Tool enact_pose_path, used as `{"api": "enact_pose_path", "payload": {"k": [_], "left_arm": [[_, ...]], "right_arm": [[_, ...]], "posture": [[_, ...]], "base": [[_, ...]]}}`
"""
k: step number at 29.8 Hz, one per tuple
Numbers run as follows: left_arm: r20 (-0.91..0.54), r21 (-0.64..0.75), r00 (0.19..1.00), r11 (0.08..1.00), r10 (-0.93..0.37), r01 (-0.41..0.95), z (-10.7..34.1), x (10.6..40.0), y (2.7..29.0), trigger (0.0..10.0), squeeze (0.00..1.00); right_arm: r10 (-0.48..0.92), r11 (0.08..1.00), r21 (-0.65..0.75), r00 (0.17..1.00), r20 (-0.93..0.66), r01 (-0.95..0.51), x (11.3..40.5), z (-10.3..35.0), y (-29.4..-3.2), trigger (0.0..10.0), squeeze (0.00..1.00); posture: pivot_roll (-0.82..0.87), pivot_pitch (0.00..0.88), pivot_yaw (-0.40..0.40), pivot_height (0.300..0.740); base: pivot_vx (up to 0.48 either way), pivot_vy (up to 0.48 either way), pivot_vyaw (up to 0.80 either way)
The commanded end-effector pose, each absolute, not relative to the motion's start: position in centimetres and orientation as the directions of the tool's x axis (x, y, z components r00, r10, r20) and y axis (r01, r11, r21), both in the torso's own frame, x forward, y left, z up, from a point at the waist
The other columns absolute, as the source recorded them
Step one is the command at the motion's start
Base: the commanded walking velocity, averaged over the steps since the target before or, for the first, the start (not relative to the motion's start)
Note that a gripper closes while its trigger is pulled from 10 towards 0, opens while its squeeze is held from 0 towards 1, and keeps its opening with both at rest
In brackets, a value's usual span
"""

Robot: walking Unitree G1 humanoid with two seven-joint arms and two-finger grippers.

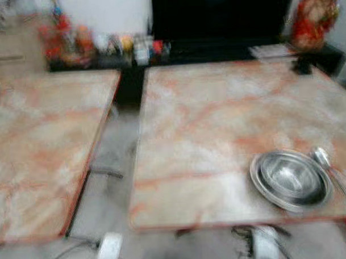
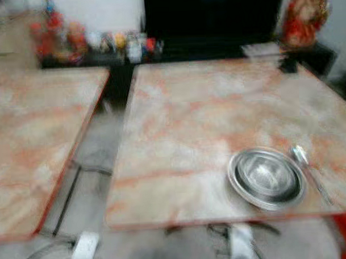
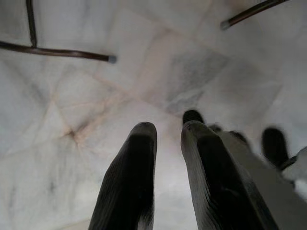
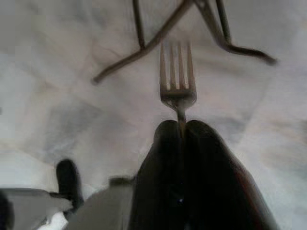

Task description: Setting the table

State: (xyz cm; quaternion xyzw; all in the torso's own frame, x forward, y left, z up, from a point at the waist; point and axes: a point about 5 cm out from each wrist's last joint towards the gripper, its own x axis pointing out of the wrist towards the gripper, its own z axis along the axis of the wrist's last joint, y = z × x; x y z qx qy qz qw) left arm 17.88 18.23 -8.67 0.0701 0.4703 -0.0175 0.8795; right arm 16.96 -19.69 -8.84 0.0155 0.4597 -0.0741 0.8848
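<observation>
Your head cameras, blurred, look down on two marble-patterned tabletops in pink, orange and white, set side by side with a strip of grey floor [image 1: 109, 183] between them. On the right-hand tabletop [image 1: 218, 122], near its front right corner, you see a round stainless-steel plate [image 1: 260, 180] with a shallow steel bowl [image 1: 291, 179] resting inside it, and a steel spoon [image 1: 327, 164] lying just beside the plate on its right, bowl end pointing away from you. The left-hand tabletop [image 1: 43, 145] carries nothing you can make out. Behind both tabletops a dark low shelf [image 1: 176, 50] holds a row of small colourful objects [image 1: 102, 44], too blurred to name, and a red and gold figurine [image 1: 314, 16] stands at the far right.

Your right gripper [image 4: 182, 127] hangs below the tabletop edge over pale marble floor, its two black fingers clenched on the handle of a silver metal fork [image 4: 177, 76], whose tines point away from the wrist toward thin dark metal table legs [image 4: 144, 48] on the floor.

Your left gripper [image 3: 168, 132] also hangs over the marble floor [image 3: 96, 120], grasping nothing, its fingers parted by a narrow gap, with dark metal bars [image 3: 57, 51] beyond it
</observation>
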Motion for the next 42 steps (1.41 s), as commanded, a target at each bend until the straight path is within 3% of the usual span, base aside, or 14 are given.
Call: {"api": "enact_pose_path", "payload": {"k": [1, 42], "left_arm": [[-0.824, 0.097, 0.566, 0.989, 0.018, 0.11, -8.53, 18.32, 17.65, 10.0, 0.0], [-0.822, 0.089, 0.569, 0.992, 0.019, 0.095, -8.5, 18.31, 17.85, 10.0, 0.0]], "right_arm": [[-0.139, 0.985, -0.058, 0.558, -0.818, 0.161, 16.73, -8.83, -20.47, 10.0, 0.0], [-0.129, 0.987, -0.055, 0.542, -0.831, 0.15, 16.4, -9.05, -20.14, 10.0, 0.0]], "posture": [[-0.11, 0.0, 0.021, 0.74], [-0.11, 0.0, 0.022, 0.74]], "base": [[0.247, -0.341, 0.0], [-0.02, -0.017, 0.0]]}}
